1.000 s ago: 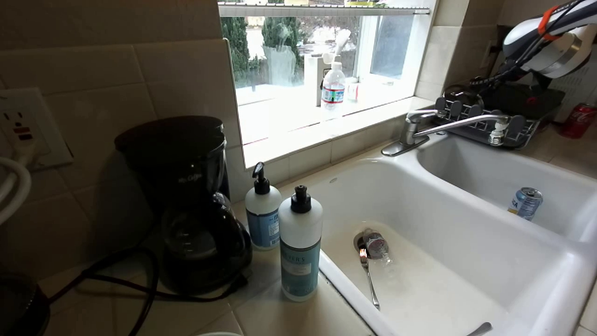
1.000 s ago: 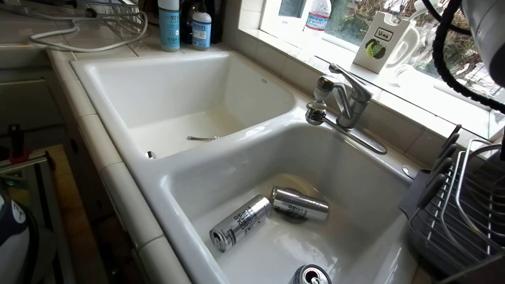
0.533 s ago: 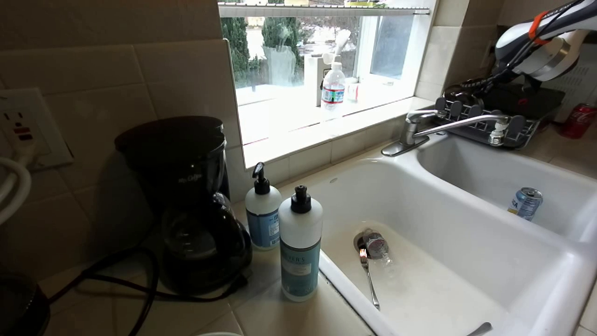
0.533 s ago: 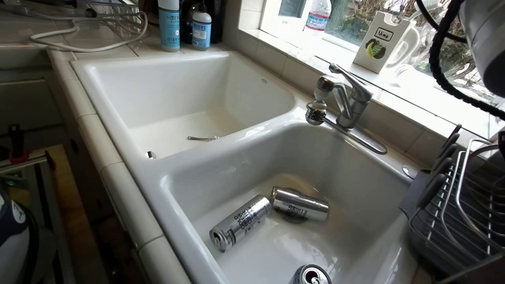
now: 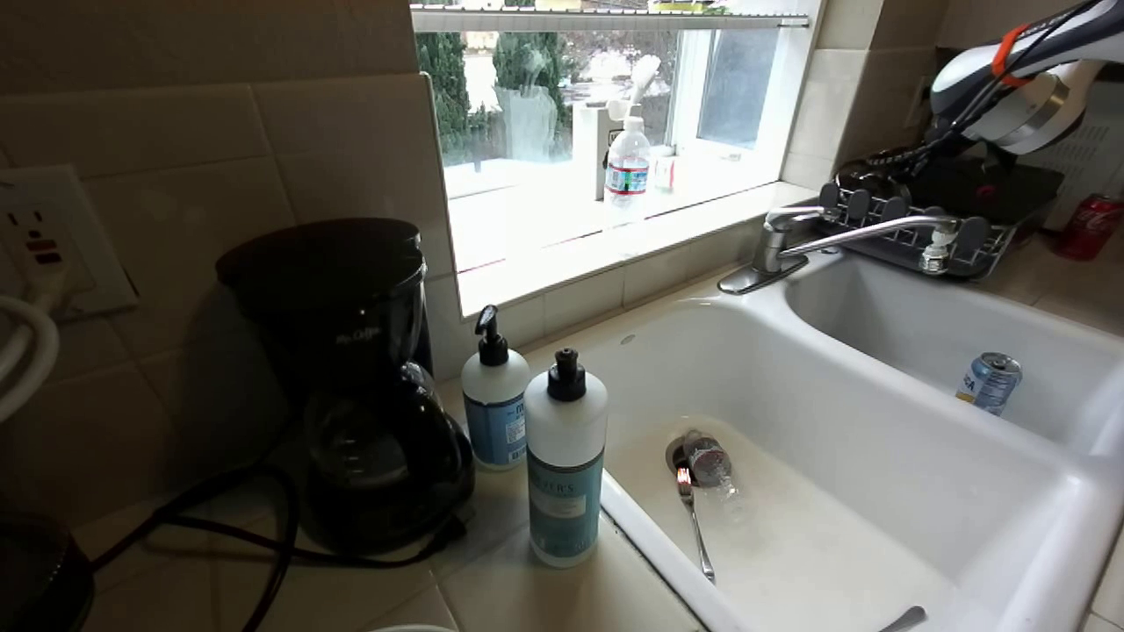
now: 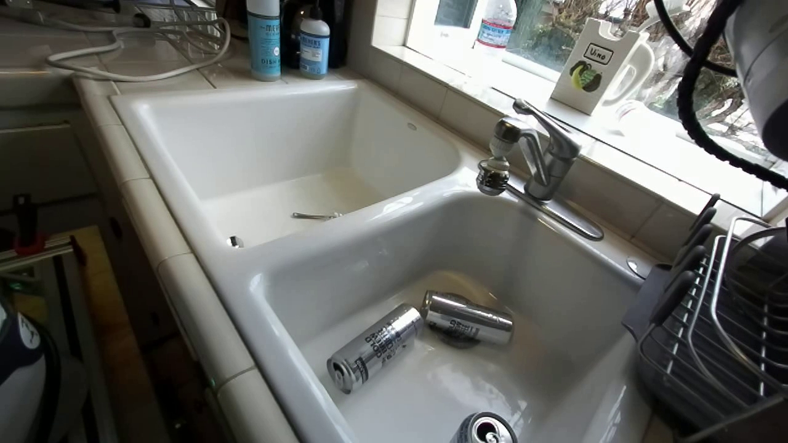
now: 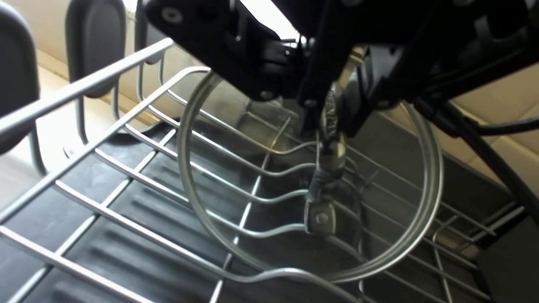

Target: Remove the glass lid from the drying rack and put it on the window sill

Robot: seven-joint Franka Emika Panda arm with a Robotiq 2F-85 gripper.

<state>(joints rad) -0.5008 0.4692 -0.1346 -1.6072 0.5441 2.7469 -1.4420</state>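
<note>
In the wrist view the round glass lid (image 7: 284, 210), clear with a thin rim, leans in the drying rack (image 7: 126, 229) among its silver wires. My gripper (image 7: 331, 126) is shut on the lid's narrow central handle (image 7: 322, 216), one black finger to each side. Through the glass I see rack wires and the dark tray. In an exterior view the rack (image 6: 671, 381) is cut off at the right edge and the jaws are out of frame. The window sill (image 5: 536, 272) runs pale and sunlit along the window, beside the rack's far end.
A chrome faucet (image 5: 861, 233) stands between rack and sill. On the window ledge are a water bottle (image 5: 627, 167) and a white jug (image 6: 591, 71). Cans (image 6: 468, 317) lie in the sink (image 6: 277, 258). A red can (image 5: 1087, 228) is behind the rack; soap bottles (image 5: 566, 474) are near the coffee maker (image 5: 342, 377).
In an exterior view the arm over the rack has shifted slightly left and down, mostly in the first half second. Its hanging black cable has swung a little. The sink things are unmoved.
</note>
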